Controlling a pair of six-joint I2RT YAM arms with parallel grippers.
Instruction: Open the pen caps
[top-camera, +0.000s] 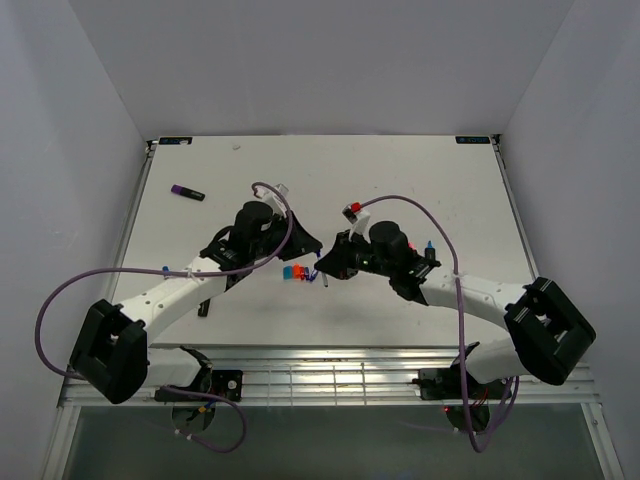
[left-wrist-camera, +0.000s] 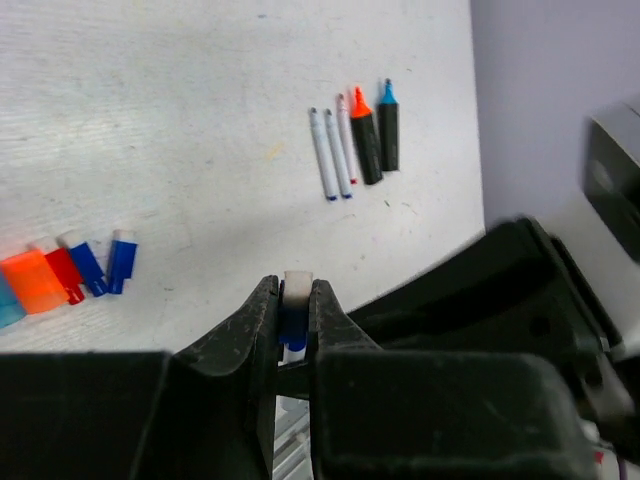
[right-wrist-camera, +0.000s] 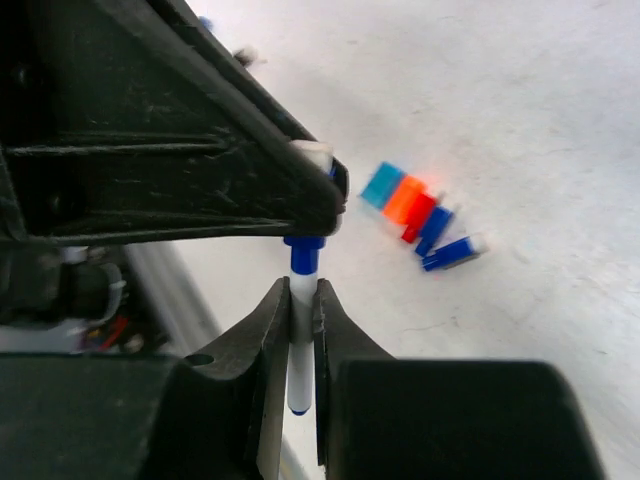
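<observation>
- White counter (top-camera: 330, 170) between pale lilac walls (top-camera: 60, 120); loose caps (left-wrist-camera: 35, 282) lie clustered.
- Left claw (left-wrist-camera: 293, 305) clamped on slim blue cap (left-wrist-camera: 291, 332).
- Right claw (right-wrist-camera: 297, 305) clamped on white pen barrel (right-wrist-camera: 298, 375).

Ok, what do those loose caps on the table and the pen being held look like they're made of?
The loose caps: probably plastic, bright solid colours with hard edges; the orange one looks faintly translucent. The pen: smooth white barrel, likely plastic too; its blue cap looks like the same moulded plastic.
</observation>
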